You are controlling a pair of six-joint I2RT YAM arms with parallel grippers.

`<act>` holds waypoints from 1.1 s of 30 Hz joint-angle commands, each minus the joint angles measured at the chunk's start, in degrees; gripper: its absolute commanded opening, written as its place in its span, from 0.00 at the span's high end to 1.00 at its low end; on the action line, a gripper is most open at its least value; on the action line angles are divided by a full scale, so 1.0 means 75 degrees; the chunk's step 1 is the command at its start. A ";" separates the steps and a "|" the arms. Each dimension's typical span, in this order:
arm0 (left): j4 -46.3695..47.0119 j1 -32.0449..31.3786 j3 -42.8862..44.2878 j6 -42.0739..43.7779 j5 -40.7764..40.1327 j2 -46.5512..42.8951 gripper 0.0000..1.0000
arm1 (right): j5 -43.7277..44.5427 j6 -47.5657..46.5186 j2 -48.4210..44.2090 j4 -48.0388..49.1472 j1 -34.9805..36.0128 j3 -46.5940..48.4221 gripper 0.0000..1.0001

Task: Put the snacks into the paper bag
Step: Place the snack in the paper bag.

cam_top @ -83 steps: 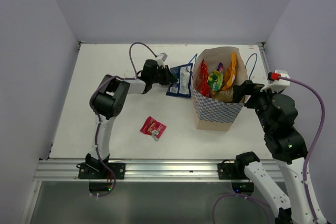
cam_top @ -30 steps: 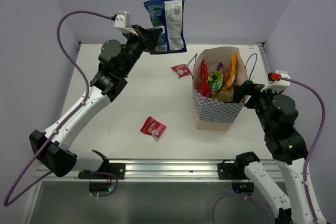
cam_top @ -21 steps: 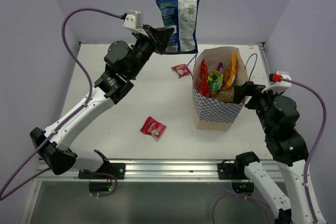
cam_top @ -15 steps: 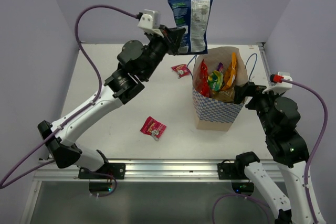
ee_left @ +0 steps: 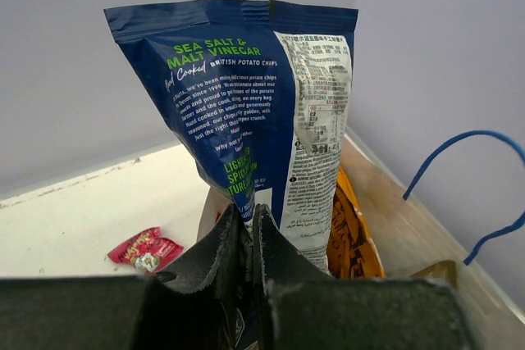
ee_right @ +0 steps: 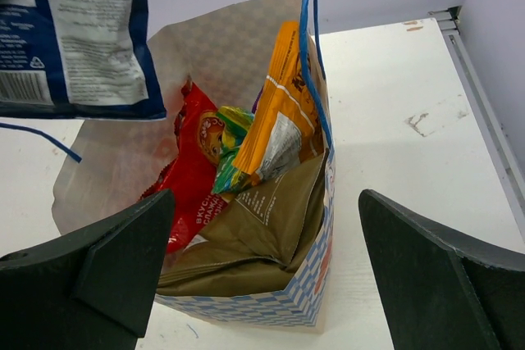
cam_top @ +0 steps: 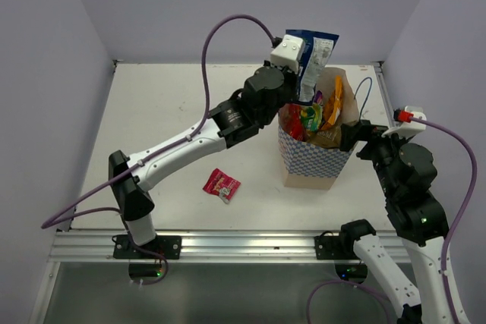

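Observation:
My left gripper (cam_top: 301,80) is shut on the lower edge of the dark blue chip bag (cam_top: 315,57) and holds it upright over the open paper bag (cam_top: 313,163). The chip bag fills the left wrist view (ee_left: 262,112) and hangs at the upper left of the right wrist view (ee_right: 78,34). The paper bag (ee_right: 271,305) holds a red packet (ee_right: 193,178), a yellow-green packet (ee_right: 234,133) and an orange packet (ee_right: 283,96). My right gripper (ee_right: 267,276) is open, its jaws straddling the bag's near side. A red packet (cam_top: 221,184) lies on the table left of the bag.
A tiny pink-red packet (ee_left: 146,249) lies on the table by the bag's back left corner; it is hidden by my left arm in the top view. The blue cord handles (cam_top: 366,90) stand up at the bag's sides. White walls close in the table at the back and both sides.
My left arm has swung right, carrying the dark blue chip bag from above the table's back middle to over the paper bag's mouth. The right arm has not moved.

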 commanded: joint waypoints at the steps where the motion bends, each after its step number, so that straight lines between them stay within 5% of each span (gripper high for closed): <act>1: -0.0203 -0.0031 0.0609 0.0190 -0.0351 0.0258 1.00 | 0.0219 -0.0118 -0.0071 0.0109 0.0018 0.0025 0.02; 21: -0.1423 -0.0043 0.2097 -0.0395 -0.0199 0.2298 1.00 | 0.0207 -0.0129 -0.0106 0.0133 0.0018 -0.0069 0.01; 33: -0.1540 0.0028 0.1981 -0.1625 0.1300 0.2533 0.97 | 0.0254 -0.0141 -0.0188 0.0133 0.0029 -0.0128 0.02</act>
